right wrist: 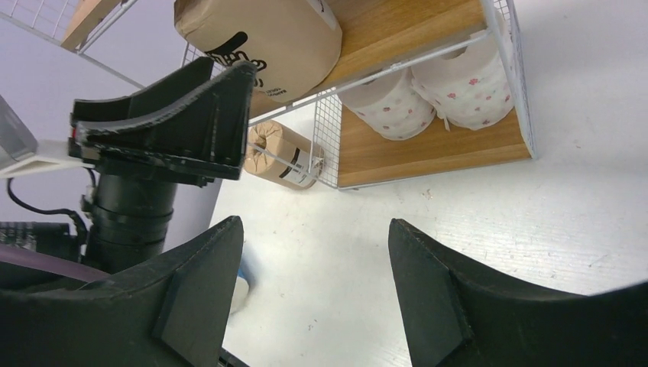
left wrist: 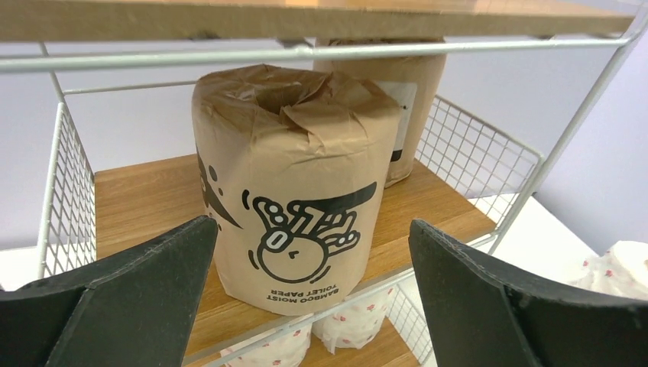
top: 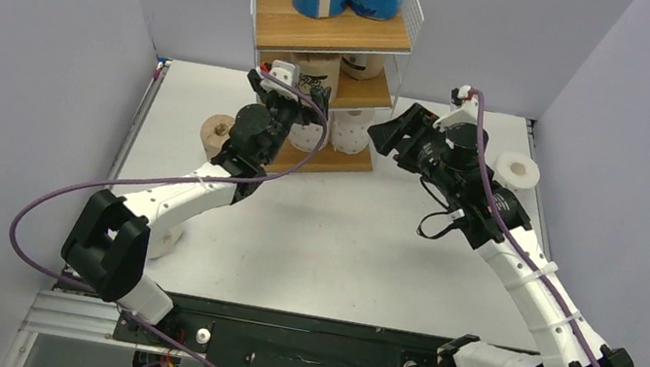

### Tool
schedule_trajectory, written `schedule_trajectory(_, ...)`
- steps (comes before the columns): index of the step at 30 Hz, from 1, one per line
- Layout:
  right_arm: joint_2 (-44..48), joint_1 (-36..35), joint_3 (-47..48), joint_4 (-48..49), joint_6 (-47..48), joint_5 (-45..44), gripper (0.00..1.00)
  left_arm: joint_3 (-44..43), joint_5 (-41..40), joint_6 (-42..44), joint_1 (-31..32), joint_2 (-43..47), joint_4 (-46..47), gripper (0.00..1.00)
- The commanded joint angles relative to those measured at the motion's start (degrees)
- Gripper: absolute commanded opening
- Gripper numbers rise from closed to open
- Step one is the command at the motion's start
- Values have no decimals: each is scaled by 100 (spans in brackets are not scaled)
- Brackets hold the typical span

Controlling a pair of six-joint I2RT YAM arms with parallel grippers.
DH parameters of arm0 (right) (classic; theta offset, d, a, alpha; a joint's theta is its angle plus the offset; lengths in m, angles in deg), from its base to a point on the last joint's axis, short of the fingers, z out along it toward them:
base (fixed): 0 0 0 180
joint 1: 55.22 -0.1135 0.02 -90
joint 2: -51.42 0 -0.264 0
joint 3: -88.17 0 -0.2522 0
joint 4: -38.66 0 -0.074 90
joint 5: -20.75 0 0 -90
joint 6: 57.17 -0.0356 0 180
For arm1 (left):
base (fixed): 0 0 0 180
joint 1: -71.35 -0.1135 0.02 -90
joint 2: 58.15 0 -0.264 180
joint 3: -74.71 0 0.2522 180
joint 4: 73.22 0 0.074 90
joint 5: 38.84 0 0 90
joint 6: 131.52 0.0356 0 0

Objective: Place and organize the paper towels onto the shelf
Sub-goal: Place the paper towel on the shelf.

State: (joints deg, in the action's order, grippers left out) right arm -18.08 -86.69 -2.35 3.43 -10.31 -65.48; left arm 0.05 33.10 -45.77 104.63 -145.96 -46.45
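Looking at the crinkled tan-paper roll (left wrist: pixel 294 191), I see it upright on the middle wooden board of the white wire shelf (left wrist: pixel 137 199), with a second tan roll (left wrist: pixel 413 99) behind it. My left gripper (left wrist: pixel 312 229) stands spread wide before it, empty. My right gripper (right wrist: pixel 313 224) gapes empty over the matte white table (right wrist: pixel 535 222). Pale lilac-grey walls (top: pixel 27 48) enclose everything.

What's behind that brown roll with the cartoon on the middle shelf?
A second tan-wrapped roll stands behind the brown roll. Only its right side, with a white label, shows; the rest is covered.
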Motion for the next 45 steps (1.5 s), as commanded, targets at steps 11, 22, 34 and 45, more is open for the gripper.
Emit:
schedule_trajectory(11, 657, 26, -959, 755, 169, -91, 49, 172, 159, -668, 15, 743, -814, 60)
schedule_trajectory(22, 1039, 19, -1666, 847, 270, -58, 38, -111, 516, -829, 20, 193, -752, 17)
schedule_trajectory(34, 1451, 34, -2142, 739, 490, -282, 36, -369, 178, -843, 0, -397, -231, 0)
schedule_trajectory(45, 1802, 35, -2397, 656, 726, -587, 36, -912, -203, -688, -23, -1005, -138, 0)
